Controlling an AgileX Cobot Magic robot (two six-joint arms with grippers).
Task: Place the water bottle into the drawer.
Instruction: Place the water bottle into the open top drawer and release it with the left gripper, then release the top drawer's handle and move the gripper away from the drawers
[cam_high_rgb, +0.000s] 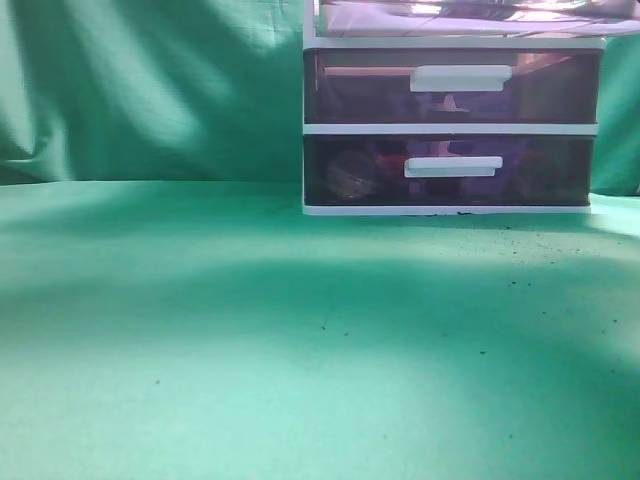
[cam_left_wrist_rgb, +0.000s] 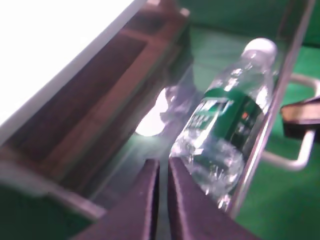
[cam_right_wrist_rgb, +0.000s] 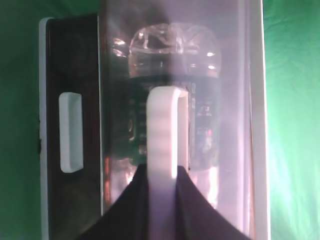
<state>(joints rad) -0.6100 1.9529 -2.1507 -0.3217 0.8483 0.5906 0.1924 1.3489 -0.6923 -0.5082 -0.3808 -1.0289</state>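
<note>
The water bottle (cam_left_wrist_rgb: 225, 130) is clear with a green label and a white cap. It lies on its side inside the pulled-out top drawer (cam_left_wrist_rgb: 272, 107), against the front wall. My left gripper (cam_left_wrist_rgb: 162, 162) hovers just beside the bottle's base, fingers nearly together and empty. In the right wrist view the bottle (cam_right_wrist_rgb: 172, 50) shows through the see-through drawer front (cam_right_wrist_rgb: 230, 100). My right gripper (cam_right_wrist_rgb: 162, 172) is shut on the drawer's white bar handle (cam_right_wrist_rgb: 162, 130). In the exterior view only the pale underside of the drawer (cam_high_rgb: 470, 15) shows, and no gripper.
The white-framed unit stands on a green cloth (cam_high_rgb: 250, 340) at the back right. Its middle drawer (cam_high_rgb: 350, 90) and bottom drawer (cam_high_rgb: 350, 170) are closed, with dark things inside. A green backdrop (cam_high_rgb: 150, 90) hangs behind.
</note>
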